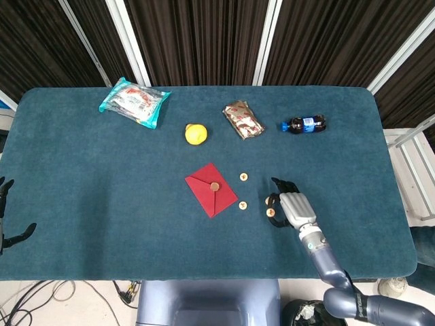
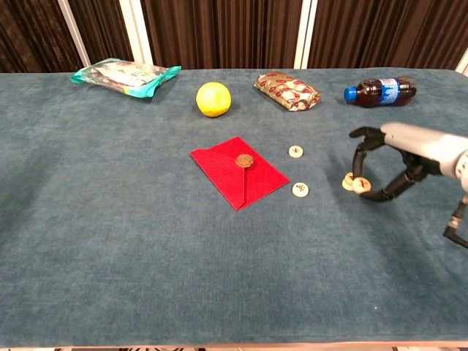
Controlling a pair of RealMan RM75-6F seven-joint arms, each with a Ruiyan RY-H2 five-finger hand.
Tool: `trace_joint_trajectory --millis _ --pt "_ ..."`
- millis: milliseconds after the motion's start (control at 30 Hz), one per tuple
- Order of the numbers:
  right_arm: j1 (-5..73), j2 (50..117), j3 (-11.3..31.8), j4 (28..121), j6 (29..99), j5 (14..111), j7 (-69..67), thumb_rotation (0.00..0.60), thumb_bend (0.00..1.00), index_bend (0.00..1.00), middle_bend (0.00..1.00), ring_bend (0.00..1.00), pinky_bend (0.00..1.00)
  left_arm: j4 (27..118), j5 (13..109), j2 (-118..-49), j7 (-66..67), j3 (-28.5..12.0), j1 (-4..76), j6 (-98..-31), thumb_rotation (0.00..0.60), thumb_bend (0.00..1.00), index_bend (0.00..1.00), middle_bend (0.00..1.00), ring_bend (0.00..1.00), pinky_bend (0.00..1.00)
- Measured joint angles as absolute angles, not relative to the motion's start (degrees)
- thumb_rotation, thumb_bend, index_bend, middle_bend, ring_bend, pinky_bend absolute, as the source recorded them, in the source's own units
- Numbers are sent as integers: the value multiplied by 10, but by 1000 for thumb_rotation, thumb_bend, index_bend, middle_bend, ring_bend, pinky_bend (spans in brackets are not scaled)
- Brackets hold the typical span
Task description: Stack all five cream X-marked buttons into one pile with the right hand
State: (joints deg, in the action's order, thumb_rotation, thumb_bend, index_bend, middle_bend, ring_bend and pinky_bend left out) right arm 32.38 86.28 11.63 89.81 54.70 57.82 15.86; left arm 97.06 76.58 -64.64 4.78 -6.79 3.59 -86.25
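Note:
My right hand [image 2: 391, 157] [image 1: 293, 208] pinches one cream X-marked button [image 2: 361, 185] [image 1: 270, 212] between thumb and a finger. It holds the button just off the cloth, right beside a small pile of cream buttons [image 2: 349, 181] [image 1: 270, 200], which the held one partly hides in the chest view. Two more cream buttons lie singly to the left: one [image 2: 295, 151] [image 1: 243, 176] further back, one [image 2: 300, 189] [image 1: 242, 205] by the envelope's corner. At the table's left edge my left hand [image 1: 8, 227] hangs with fingers apart, holding nothing.
A red envelope [image 2: 239, 170] lies left of the buttons. Along the back are a yellow lemon [image 2: 213, 99], a brown snack packet [image 2: 288, 91], a cola bottle [image 2: 380, 91] on its side and a green-white bag [image 2: 124, 75]. Blue cloth [image 2: 146, 256] covers the table.

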Motion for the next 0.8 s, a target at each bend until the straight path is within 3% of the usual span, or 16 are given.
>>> trace_joint_trajectory --millis 333,800 --pt "374 881 143 842 527 491 215 600 392 547 0 0 0 971 763 -645 42 -69 36 -861 600 178 100 0 0 0" --pt "391 892 138 805 515 451 214 600 392 547 0 0 0 971 764 -645 43 -69 36 -861 600 177 101 0 0 0"
